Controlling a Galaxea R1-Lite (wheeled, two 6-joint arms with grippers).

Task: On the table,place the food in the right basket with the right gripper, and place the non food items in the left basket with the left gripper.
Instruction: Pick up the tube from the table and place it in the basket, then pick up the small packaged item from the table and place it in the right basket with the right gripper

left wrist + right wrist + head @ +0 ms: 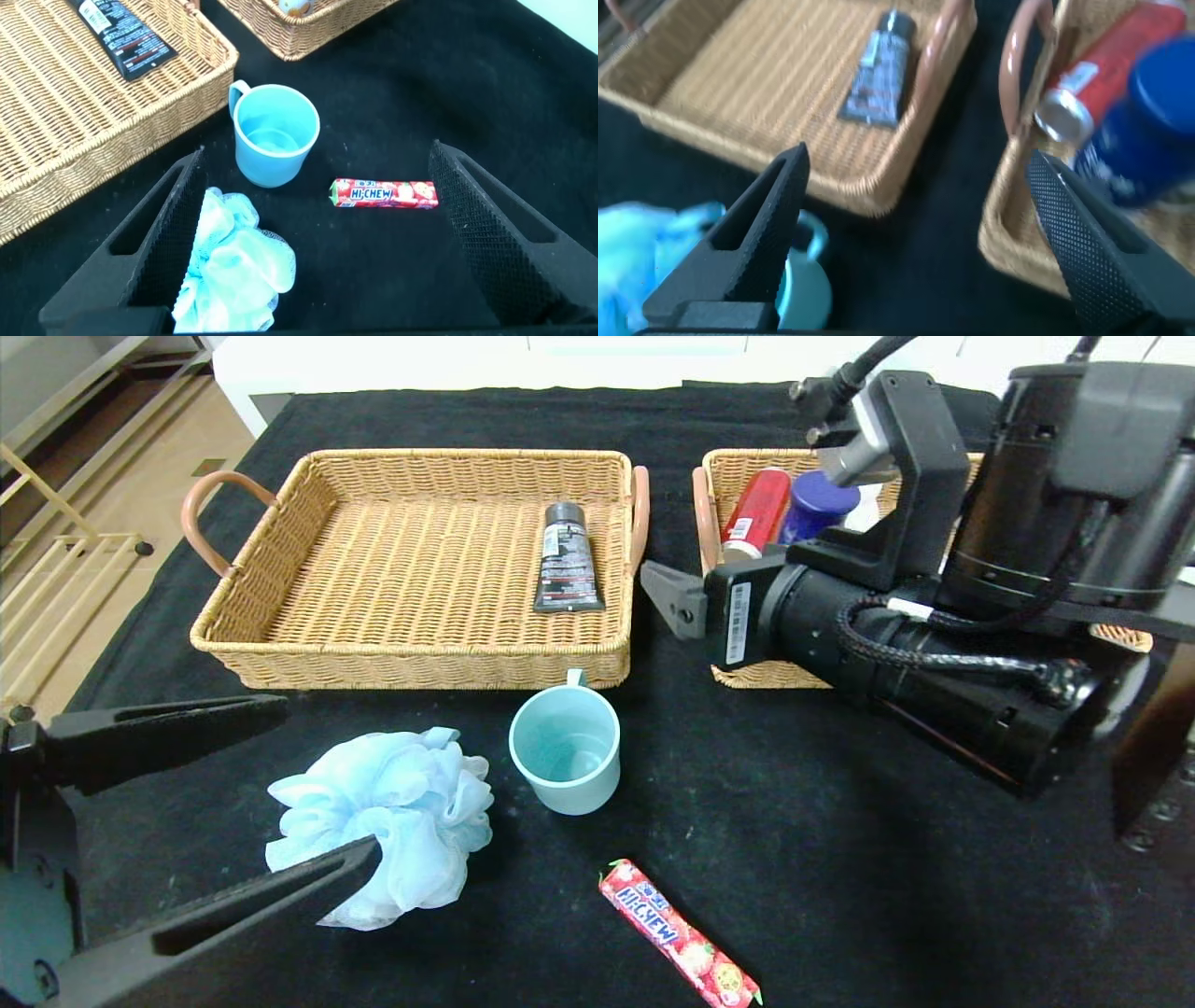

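So the Hi-Chew stick (679,934) is lying flat on the desk (840,859) near the front edge, nothing touching it. Just behind it the teal mug (566,748) stands upright right in front of the left basket (280,569), handle pointing at the basket wall. The blue bath pouf (392,817) sits beside the mug, still on the cloth. The dark tube (567,558) is already lying inside the left basket, over by its inner handle. In the right basket (724,476) you can see a red can-shaped thing (756,511) and a bottle with a big blue cap (820,504), though the arm hides most of that basket.

Left gripper (322,784) is low over the front of the desk, fingers spread wide, one tip overlapping the pouf but not gripping it. Right gripper (920,201) hangs above the gap between the two baskets, fingers open with nothing in them
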